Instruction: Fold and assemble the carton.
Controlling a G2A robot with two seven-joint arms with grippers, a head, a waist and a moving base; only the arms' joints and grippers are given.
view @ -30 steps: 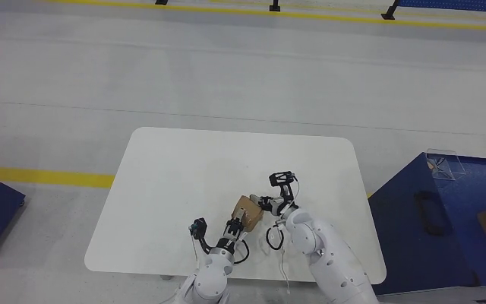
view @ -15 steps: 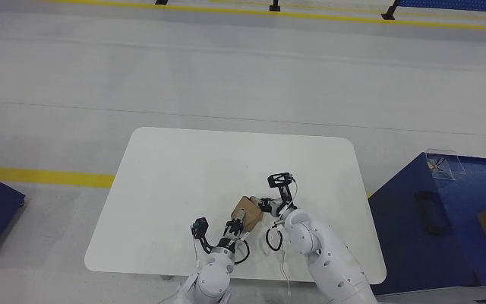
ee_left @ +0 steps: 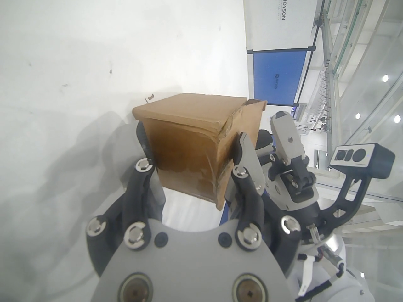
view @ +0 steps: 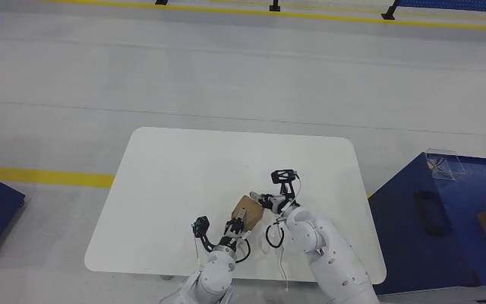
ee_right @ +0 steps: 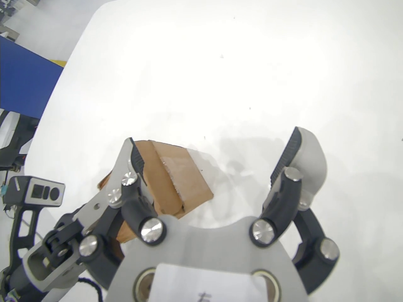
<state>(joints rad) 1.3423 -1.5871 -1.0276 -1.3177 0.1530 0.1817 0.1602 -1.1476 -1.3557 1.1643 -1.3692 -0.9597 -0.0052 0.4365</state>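
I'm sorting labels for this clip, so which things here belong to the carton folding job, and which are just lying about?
Part of the job:
- carton, clamped in the left gripper
- right gripper, open beside the carton
- table under it

Just around:
- blue unit off the table's side
- yellow floor line

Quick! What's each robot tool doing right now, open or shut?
Left tool: shut on the carton.
Right tool: open, holding nothing, with one finger beside the carton.
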